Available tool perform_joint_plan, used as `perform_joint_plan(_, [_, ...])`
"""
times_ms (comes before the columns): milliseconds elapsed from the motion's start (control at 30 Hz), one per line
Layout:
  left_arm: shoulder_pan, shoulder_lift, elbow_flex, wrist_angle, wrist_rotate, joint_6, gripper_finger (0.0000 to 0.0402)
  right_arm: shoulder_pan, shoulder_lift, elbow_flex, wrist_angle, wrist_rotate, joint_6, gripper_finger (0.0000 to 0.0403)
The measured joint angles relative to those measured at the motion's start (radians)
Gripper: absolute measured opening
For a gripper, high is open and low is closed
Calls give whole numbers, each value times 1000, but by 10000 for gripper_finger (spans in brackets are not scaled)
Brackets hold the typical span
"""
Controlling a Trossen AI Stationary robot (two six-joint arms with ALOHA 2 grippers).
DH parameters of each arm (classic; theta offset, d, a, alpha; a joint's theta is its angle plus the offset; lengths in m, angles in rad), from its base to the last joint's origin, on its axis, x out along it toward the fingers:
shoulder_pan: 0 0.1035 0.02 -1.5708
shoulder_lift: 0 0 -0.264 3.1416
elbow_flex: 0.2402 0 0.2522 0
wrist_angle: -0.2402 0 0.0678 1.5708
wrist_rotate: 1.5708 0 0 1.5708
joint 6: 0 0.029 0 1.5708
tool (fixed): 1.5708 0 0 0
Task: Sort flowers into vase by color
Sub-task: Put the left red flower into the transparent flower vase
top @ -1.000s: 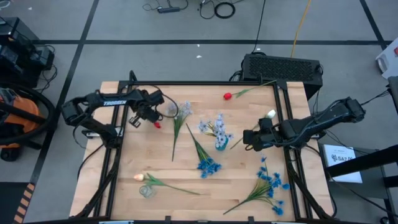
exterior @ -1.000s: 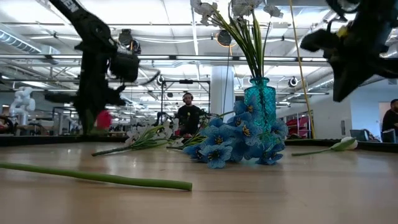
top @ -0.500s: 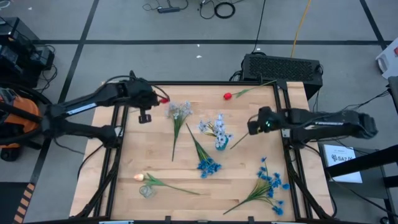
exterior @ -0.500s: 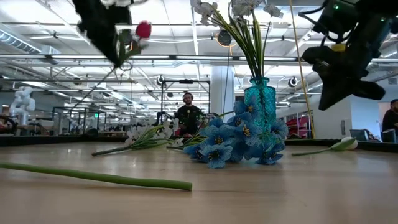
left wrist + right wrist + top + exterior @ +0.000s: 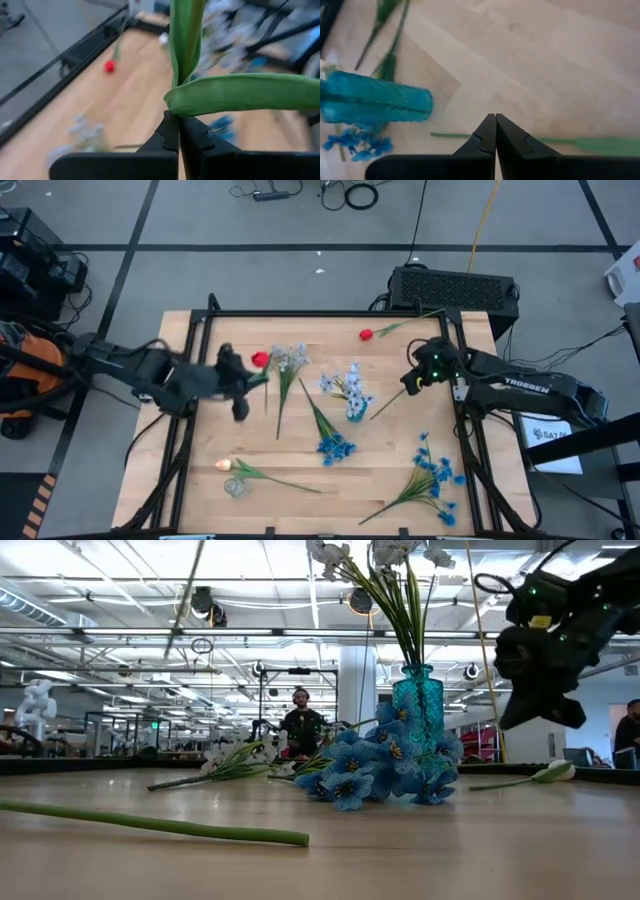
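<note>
We find the wooden table strewn with flowers, and the teal vase near its middle already holds pale sprays. The left gripper, a second ago low at the table's far left corner, has lifted and swung inward toward the vase; its fingers are clamped on a red tulip by the stem (the bloom now leads). We judge one red flower is in transit, not yet placed. Its long axis runs roughly upright, head up. The right gripper hangs shut and empty beside the cream-white tulip.
</note>
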Motion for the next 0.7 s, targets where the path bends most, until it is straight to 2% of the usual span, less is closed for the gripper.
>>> perform_joint_plan(133, [-200,29,0,75,-174,-122,0,4,0,-32,0,-74,14,0])
perform_joint_plan(300, [-396,113,1,180,-361,-225,0,23,-12,-44,4,-57,30,0])
perform_joint_plan(567, [-637,212,0,220,-647,-372,0,42,-48,-44,18,-60,64,0])
perform_joint_plan(700, [-720,228,0,223,-722,-396,0,42,-56,-44,32,-61,64,0])
